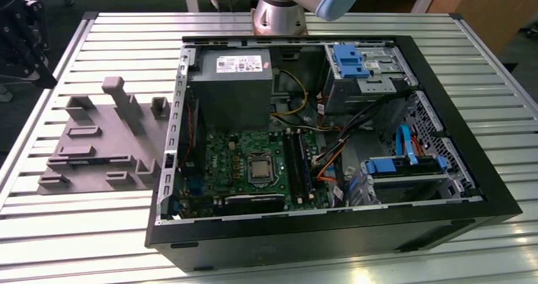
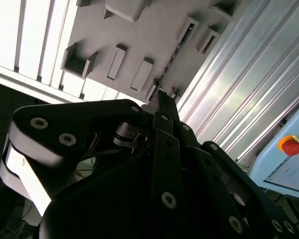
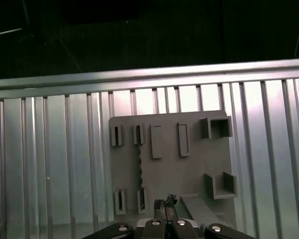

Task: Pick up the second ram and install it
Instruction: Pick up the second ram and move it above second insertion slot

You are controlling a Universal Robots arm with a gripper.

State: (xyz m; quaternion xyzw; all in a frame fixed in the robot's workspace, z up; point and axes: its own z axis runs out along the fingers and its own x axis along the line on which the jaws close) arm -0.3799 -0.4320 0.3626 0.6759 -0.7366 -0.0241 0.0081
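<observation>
**A:** Where's the 2nd ram [image 3: 139, 169] rn?

**B:** We see it in the grey fixture tray [image 3: 189, 169]. It stands on its long edge, a thin dark strip running btw two small raised blocks at one end of the tray and two more at the other. It shows edge-on in both wrist views, so we can't make out chips or sticker.

**A:** And the pincer [image 3: 165, 203]?

**B:** It hangs well above the tray and isn't touching the tray or the ram. In the first wrist view its tips line up w/ the tray's edge, a bit to one side of the ram's line. The two fingers look pressed together, no gap we can make out, and there's nothing gripped btw them.

**A:** Tray itself, where's that?

**B:** It lies flat on the slatted metal desk [image 1: 84, 221]. The open PC case [image 1: 336, 233] stands just beside the tray, on the exterior view's right of it.

**A:** Anything inside the case?

**B:** There's a green motherboard [image 1: 252, 164] w/ long black slots [image 1: 298, 164], on the case's tray-facing side. We can't tell if any slot is filled. The arm [image 1: 281, 10] rises behind the case, farther from the tray than the motherboard.
</observation>
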